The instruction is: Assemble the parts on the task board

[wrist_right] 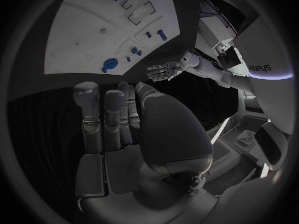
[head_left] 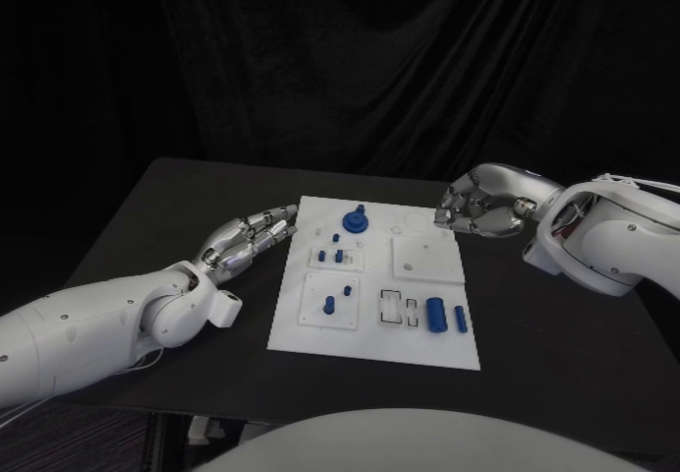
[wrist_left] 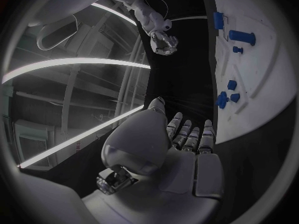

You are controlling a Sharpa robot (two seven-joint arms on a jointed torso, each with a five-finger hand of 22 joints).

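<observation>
The white task board (head_left: 371, 329) lies in the middle of the black table. On it a round blue part with a knob (head_left: 356, 221) stands near the far edge. Small blue pegs (head_left: 330, 257) and another peg (head_left: 330, 303) stand in the left column. A blue cylinder (head_left: 438, 314) lies near the right front beside a smaller one (head_left: 459, 317). My left hand (head_left: 249, 241) hovers just left of the board, fingers stretched out, holding nothing. My right hand (head_left: 475, 211) hovers off the board's far right corner, fingers loosely bent, palm empty. The right wrist view shows the board (wrist_right: 93, 30) beyond my fingers (wrist_right: 93, 114).
Bare black tabletop (head_left: 552, 334) runs along both sides of the board and in front of it. A dark curtain closes off the back. In the left wrist view the board (wrist_left: 261, 84) lies beside my left hand (wrist_left: 181, 144), and the right hand (wrist_left: 163, 41) shows far off.
</observation>
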